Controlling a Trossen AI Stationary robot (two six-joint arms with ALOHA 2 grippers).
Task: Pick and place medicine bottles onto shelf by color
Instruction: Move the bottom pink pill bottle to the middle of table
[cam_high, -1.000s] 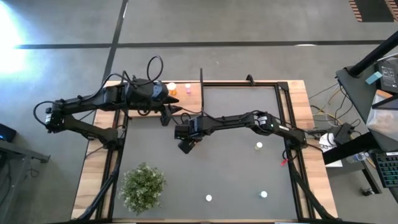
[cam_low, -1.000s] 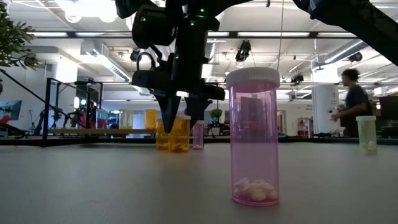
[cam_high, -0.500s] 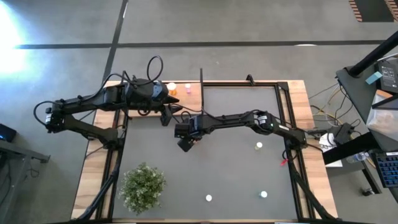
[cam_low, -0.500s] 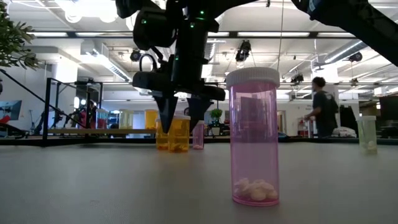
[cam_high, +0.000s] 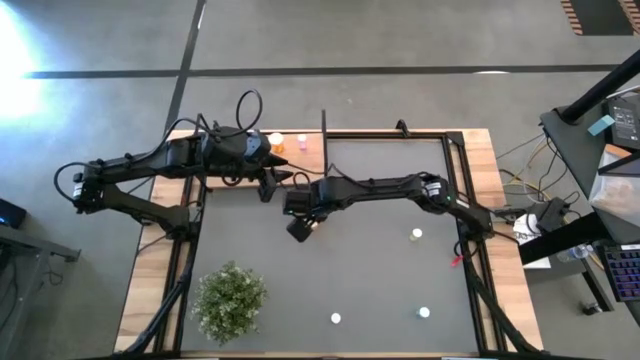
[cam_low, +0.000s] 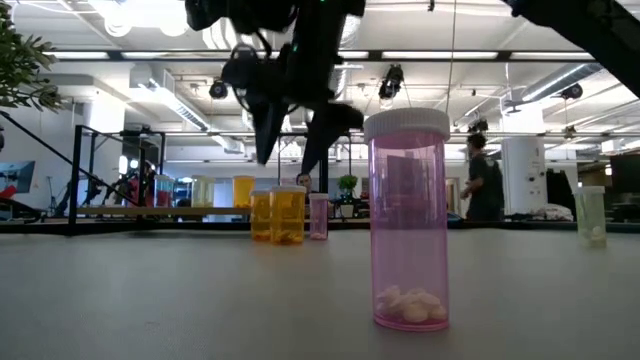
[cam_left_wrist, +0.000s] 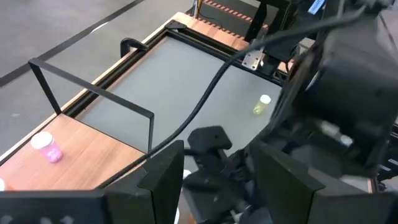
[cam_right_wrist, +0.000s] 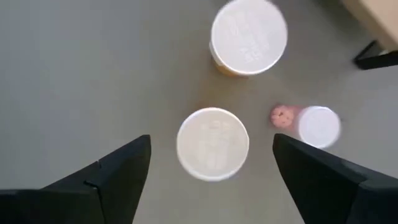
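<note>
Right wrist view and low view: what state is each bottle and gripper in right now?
right gripper: open, raised above the orange bottles, holding nothing.
two orange bottles: upright, capped, side by side on the table.
small pink bottle: upright, capped, beside them.
large pink bottle: upright, capped, pills inside.
left gripper: by the shelf.

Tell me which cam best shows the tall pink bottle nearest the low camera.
Low view: the tall pink bottle fills the centre, upright, white cap on, pale pills at its bottom. High view shows only its white cap as a dot. Neither wrist view clearly shows it.
</note>
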